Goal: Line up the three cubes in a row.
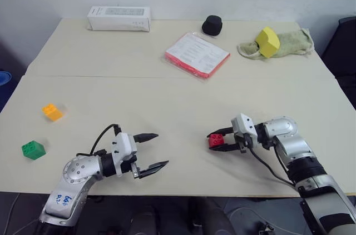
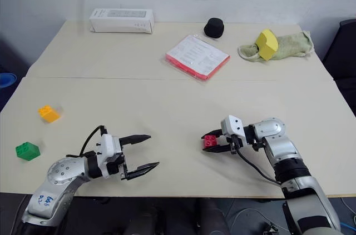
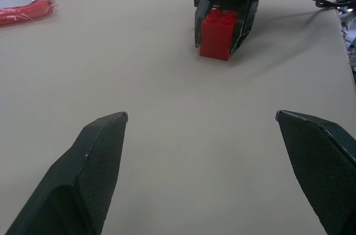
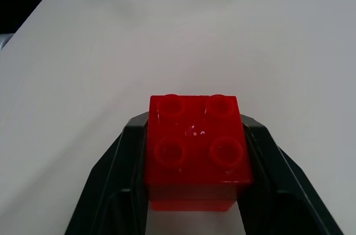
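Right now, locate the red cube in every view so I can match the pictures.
Left eye view: red cube lower right of centre, in the right gripper.
Right eye view: same, slightly further left.
Left wrist view: upper middle.
Right wrist view: centre foreground.
Shared landmark: the black fingers clamping it.

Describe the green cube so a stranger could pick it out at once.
Start at the table's near left corner, left of the left gripper. The green cube lies there, nearer the front edge than the orange-yellow cube; it is the only green studded brick.
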You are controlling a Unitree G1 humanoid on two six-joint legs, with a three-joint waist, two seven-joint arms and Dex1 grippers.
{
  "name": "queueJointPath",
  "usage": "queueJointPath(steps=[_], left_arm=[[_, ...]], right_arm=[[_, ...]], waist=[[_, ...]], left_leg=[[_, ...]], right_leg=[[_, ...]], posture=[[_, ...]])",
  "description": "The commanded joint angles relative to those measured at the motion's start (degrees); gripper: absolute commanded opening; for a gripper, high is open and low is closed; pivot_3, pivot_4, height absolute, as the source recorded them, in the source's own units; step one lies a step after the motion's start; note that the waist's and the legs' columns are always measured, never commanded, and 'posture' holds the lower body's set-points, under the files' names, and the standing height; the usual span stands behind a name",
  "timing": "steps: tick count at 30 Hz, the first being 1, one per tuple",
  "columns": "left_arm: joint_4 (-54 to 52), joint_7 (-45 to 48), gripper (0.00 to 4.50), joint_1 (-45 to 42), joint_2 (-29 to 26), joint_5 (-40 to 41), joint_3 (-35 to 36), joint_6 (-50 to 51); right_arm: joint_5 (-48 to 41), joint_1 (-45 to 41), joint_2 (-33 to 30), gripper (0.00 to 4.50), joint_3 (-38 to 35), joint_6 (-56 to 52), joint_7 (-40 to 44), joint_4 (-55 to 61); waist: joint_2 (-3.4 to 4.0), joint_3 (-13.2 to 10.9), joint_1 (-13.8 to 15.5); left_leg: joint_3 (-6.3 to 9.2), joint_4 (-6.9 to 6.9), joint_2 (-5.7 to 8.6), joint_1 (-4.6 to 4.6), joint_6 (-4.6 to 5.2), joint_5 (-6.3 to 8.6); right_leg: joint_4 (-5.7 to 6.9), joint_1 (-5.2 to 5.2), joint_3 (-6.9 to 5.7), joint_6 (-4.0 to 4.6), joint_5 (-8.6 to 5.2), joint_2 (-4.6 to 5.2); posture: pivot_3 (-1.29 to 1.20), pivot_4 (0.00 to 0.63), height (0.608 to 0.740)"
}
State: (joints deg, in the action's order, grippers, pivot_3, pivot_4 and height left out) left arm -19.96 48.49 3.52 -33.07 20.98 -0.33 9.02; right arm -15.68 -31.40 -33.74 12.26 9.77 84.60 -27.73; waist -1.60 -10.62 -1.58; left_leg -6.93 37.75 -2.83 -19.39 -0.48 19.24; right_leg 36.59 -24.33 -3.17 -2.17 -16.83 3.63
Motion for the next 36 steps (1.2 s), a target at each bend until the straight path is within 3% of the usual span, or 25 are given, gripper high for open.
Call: queueJointPath(steps=[1, 7, 13, 19, 22, 27, 31, 36], left_arm=[[-1.89, -0.21, 4.5, 0.73, -0.46, -0.06, 1.02, -0.79], [-0.1, -1.81, 4.5, 5.28, -0.2, 1.8, 8.35, -2.97], [1.19, -9.61, 4.5, 15.72, 4.43, 0.71, 21.71, -8.49], [0.78, -21.07, 4.5, 25.52, 15.32, 2.67, 34.26, -11.88], [0.4, -26.49, 4.5, 29.42, 21.63, 4.97, 38.98, -12.56], [3.07, -34.79, 4.5, 29.11, 27.9, 8.31, 44.09, -12.63], [-0.53, -40.33, 4.5, 25.79, 29.2, 10.13, 43.17, -10.68], [-2.07, -53.96, 4.5, 17.96, 28.86, 5.01, 42.68, -5.93]], right_arm=[[-0.65, 0.99, -0.3, 2.52, -2.78, -0.05, -1.55, 1.95], [-6.42, 5.9, -5.13, 4.48, -9.91, -2.1, -2.05, 15.75], [-15.36, 18.45, -6.66, 4.48, -19.96, -5.46, -5.65, 27.76], [-17.01, 29.53, 0.54, 4.48, -23.72, -0.3, -11.67, 34.34], [-21.16, 31.22, 2.06, 4.48, -23.62, -4.49, -14.22, 38.0], [-20.22, 29.84, 4.07, 4.48, -22.26, -3.12, -16.53, 39.77], [-19.53, 28.36, 4.03, 4.48, -20.95, -3.5, -16.59, 39.52], [-19.21, 26.82, 3.79, 4.48, -19.33, -4.82, -16.65, 39.48]], waist=[[0.01, 0.0, 0.0], [0.1, -0.05, -0.01], [0.08, -0.05, 0.09], [0.04, -0.03, 0.0], [0.02, -0.05, -0.03], [-0.15, -0.04, 0.12], [-0.13, -0.03, 0.1], [-0.17, 0.01, 0.21]], left_leg=[[0.0, 0.0, 0.0, -0.01, -0.02, 0.0], [-0.01, -0.03, -0.03, -0.19, -0.08, 0.01], [0.03, -0.1, -0.04, -0.17, 0.24, 0.23], [0.02, -0.13, -0.05, -0.05, 0.28, 0.3], [-0.01, -0.12, -0.02, -0.05, 0.31, 0.32], [0.01, -0.11, -0.02, -0.07, 0.31, 0.34], [-0.01, -0.12, 0.01, -0.19, 0.44, 0.41], [-0.01, -0.02, 0.01, -0.37, 0.6, 0.5]], right_leg=[[0.01, -0.01, 0.0, 0.0, 0.0, 0.0], [0.0, -0.21, -0.02, 0.02, -0.01, -0.03], [-0.13, -0.14, -0.06, 0.03, -0.02, -0.03], [-0.14, -0.04, -0.02, 0.02, -0.02, -0.06], [-0.15, -0.05, 0.01, 0.02, -0.02, -0.05], [-0.19, -0.05, 0.01, 0.01, -0.02, -0.11], [-0.43, -0.05, 0.02, -0.08, 0.03, -0.12], [-0.61, -0.06, 0.01, -0.25, 0.14, -0.09]], posture=[[0.0, 0.15, 0.74], [0.0, 0.15, 0.74], [0.0, 0.15, 0.74], [0.0, 0.15, 0.74], [0.0, 0.15, 0.74], [0.0, 0.15, 0.74], [0.0, 0.15, 0.74], [0.0, 0.15, 0.74]])
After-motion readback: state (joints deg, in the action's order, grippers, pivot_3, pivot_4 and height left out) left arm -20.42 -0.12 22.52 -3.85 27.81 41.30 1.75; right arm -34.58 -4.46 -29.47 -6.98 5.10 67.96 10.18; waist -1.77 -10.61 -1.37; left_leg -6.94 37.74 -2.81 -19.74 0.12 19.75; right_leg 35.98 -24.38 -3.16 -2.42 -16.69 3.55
